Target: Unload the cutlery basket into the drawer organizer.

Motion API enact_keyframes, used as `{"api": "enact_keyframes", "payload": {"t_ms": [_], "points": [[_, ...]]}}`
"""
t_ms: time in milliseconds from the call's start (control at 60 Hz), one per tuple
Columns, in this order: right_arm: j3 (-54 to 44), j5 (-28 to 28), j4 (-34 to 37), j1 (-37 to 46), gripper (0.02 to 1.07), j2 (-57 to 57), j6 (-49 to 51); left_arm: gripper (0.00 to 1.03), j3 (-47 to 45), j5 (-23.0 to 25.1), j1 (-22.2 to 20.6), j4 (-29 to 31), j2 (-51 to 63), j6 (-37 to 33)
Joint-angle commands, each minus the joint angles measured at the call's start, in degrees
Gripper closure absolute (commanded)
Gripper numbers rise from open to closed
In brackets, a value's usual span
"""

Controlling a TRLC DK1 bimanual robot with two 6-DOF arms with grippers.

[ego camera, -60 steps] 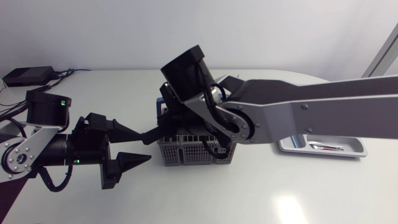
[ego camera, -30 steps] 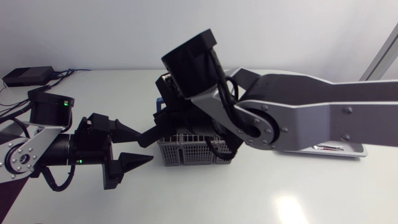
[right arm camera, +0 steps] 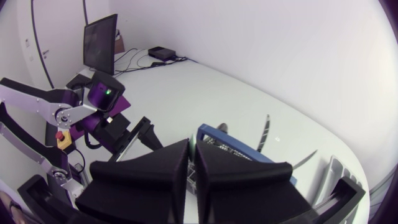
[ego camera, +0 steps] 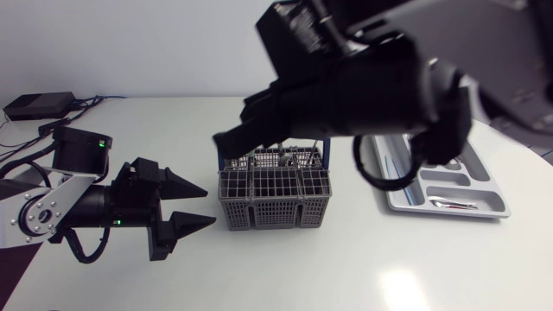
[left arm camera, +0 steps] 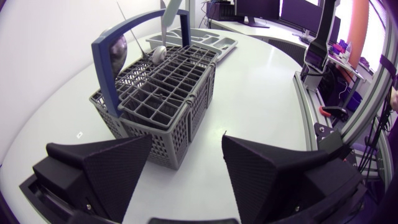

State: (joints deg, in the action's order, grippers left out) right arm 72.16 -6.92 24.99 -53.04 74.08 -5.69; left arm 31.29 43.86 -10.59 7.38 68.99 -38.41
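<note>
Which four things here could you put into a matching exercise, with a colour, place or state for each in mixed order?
1 cutlery basket
2 basket handle
3 drawer organizer
4 left gripper

A blue
B open, pointing at the basket
C dark grey grid, mid-table
D light tray, right of the basket

Pairs: 1-C, 2-A, 3-D, 4-B

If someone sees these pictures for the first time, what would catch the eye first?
The right arm, large and black, looms over the grey cutlery basket at the table's middle. The left gripper, open, points at the basket from beside it; the drawer organizer lies to the basket's right.
</note>
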Motion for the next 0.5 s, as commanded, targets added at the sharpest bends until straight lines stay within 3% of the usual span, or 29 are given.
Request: {"api": "enact_keyframes", "payload": {"t_ms": [0,300,483], "points": [[0.88,-0.64,3.75,3.55,1.01,-3.60,1.04,0.11,1.67,-0.17,-0.31,-0.35,-0.26,1.15],[-8.88,0.06,12.71,25.00,1.01,-17.13,7.19,0.11,1.67,-0.53,-0.31,1.06,-2.28,1.59],[-16.44,2.17,12.36,40.29,1.01,-19.42,13.52,0.11,1.67,-0.61,-0.40,1.06,-2.28,1.59]]}}
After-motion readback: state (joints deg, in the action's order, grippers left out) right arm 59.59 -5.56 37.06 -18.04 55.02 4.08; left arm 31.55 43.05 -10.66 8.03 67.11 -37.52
